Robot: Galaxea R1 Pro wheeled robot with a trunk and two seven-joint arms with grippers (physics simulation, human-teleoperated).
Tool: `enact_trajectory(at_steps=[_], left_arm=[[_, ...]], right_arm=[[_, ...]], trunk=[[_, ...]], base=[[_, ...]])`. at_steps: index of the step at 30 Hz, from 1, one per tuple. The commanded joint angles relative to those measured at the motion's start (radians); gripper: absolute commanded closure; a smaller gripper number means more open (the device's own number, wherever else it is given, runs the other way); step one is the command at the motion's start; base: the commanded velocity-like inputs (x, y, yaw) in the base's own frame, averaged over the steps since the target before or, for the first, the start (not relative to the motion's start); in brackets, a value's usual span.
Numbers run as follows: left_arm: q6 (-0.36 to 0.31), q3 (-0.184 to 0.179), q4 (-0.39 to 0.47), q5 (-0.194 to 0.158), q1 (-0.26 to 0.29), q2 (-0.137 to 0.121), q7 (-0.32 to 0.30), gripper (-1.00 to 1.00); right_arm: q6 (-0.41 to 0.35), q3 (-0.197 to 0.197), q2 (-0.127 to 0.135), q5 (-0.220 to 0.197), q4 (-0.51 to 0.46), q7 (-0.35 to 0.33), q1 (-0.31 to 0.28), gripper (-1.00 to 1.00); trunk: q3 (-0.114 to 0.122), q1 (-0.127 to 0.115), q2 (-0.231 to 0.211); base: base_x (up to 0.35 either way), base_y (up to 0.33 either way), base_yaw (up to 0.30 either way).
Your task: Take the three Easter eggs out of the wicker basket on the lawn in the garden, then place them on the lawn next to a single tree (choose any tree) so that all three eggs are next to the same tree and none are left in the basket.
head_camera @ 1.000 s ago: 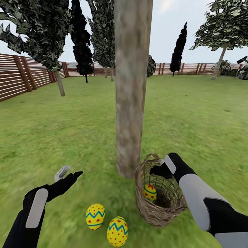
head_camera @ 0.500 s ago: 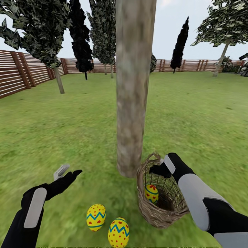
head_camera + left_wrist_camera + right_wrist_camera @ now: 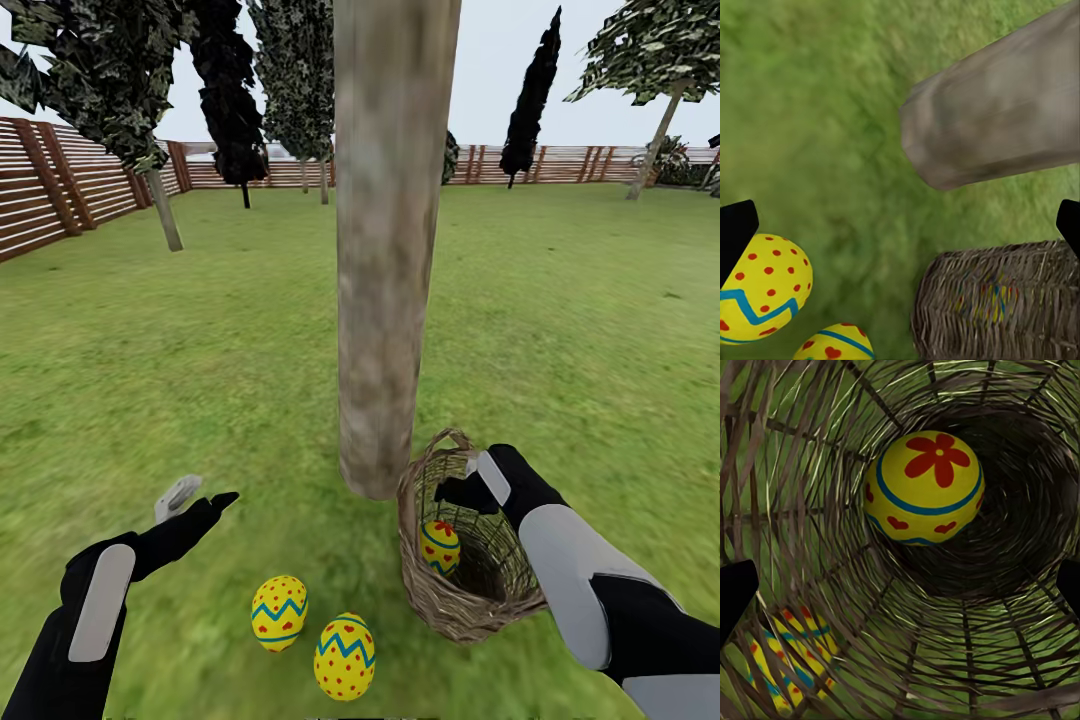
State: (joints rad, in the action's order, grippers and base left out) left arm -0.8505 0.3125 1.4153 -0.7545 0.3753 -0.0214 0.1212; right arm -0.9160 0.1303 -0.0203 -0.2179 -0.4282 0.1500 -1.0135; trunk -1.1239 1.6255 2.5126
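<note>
— Right gripper (image 3: 452, 492) first: how is it sitting?

— It is reaching into the mouth of the wicker basket (image 3: 455, 610). Going by the right wrist view, its two dark fingertips (image 3: 735, 592) are standing wide apart at either side, with nothing between them. The left gripper (image 3: 198, 497) is hovering over bare grass with its fingers parted and nothing held.

— Counts, biggest thing down?

— One lawn (image 3: 580, 320), mottled green and flat, is running back to a brown slatted fence (image 3: 50, 195). One thick trunk, the tree (image 3: 385, 250), is rising pale grey-brown and blotchy straight ahead. One basket is leaning just beside its foot, bucket-shaped, of brown twigs in an open weave with a small loop handle at the rim. Three eggs: yellow, with blue zigzags and red dots.

— Where are the eggs lying?

— Two eggs are lying on the grass close together near the trunk, the farther egg (image 3: 279, 613) and the nearer egg (image 3: 344, 656). The third egg (image 3: 439, 547) is sitting inside the basket, showing a red flower in a blue ring.

— Anything changed in the last second?

— The whole head view is tipping slightly downward; the eggs and basket are sliding slightly up it together, while both grippers are keeping their places in it.
</note>
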Motion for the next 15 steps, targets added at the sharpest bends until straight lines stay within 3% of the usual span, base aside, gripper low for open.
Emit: enact_trajectory(at_steps=[1, 7, 10, 12, 15], left_arm=[[-0.004, 0.000, 0.002, -0.011, 0.001, 0.000, 0.010, -1.00], [-0.004, 0.000, 0.005, -0.011, 0.001, 0.000, 0.010, -1.00], [-0.004, 0.000, 0.004, -0.010, 0.001, 0.000, 0.011, -1.00], [-0.005, 0.000, 0.004, -0.010, 0.001, 0.000, 0.011, -1.00], [-0.005, 0.001, 0.004, -0.008, 0.001, 0.000, 0.011, -1.00]], right_arm=[[-0.004, 0.003, -0.001, -0.010, -0.001, 0.011, 0.000, -1.00], [-0.015, -0.024, -0.003, -0.010, -0.001, 0.012, 0.000, -1.00], [-0.050, -0.062, -0.003, -0.008, 0.014, 0.010, -0.033, -1.00], [-0.062, -0.095, -0.002, -0.007, 0.096, 0.008, -0.107, -1.00], [-0.064, -0.109, 0.000, -0.005, 0.188, 0.007, -0.201, -1.00]], trunk=[[-0.005, 0.000, 0.001], [-0.028, 0.003, 0.002], [-0.040, 0.004, 0.003], [-0.047, 0.005, 0.003], [-0.059, 0.006, 0.004]], base=[[0.000, 0.000, 0.000], [0.000, 0.000, 0.000], [0.000, 0.000, 0.000], [0.000, 0.000, 0.000], [0.000, 0.000, 0.000]])
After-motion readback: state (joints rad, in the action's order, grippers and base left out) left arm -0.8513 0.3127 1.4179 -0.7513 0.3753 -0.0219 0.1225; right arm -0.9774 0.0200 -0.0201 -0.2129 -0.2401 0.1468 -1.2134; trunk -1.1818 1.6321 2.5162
